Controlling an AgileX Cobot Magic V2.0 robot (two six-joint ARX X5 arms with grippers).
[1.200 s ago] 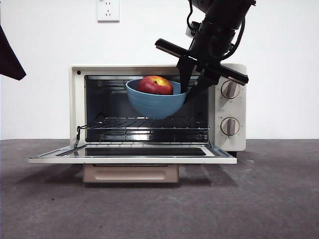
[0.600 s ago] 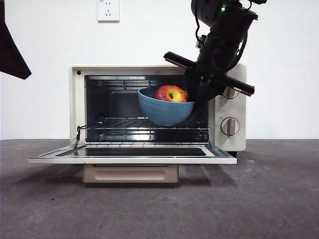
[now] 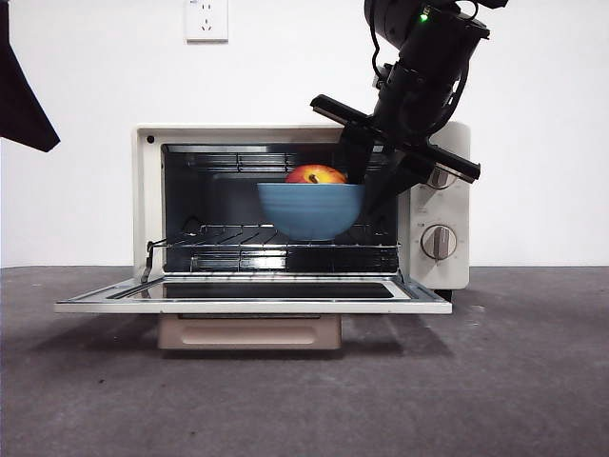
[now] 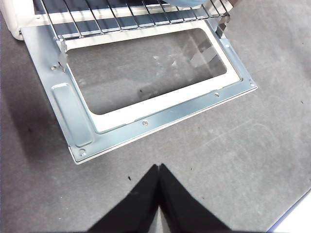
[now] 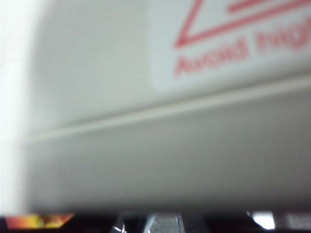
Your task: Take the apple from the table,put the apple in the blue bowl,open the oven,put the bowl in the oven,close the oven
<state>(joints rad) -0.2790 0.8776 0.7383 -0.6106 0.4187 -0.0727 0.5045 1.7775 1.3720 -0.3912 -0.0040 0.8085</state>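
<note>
Having let go of the blue bowl (image 3: pixel 311 209) with the apple (image 3: pixel 316 174) inside, the right gripper (image 3: pixel 366 181), jaws part open at the bowl's right rim, is held in the open oven (image 3: pixel 147 190) just above the wire rack (image 3: pixel 285 235). Drawing back out of the oven would be called for next, while the left gripper (image 4: pixel 159 170), jaws together, waits over the tabletop (image 4: pixel 218 145) near the dropped door (image 4: pixel 73 116).

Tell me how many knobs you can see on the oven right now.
2, both on the oven's right panel, one above the other. The lower knob is in full view; the upper knob is partly hidden behind the right gripper beside the blue bowl.
</note>
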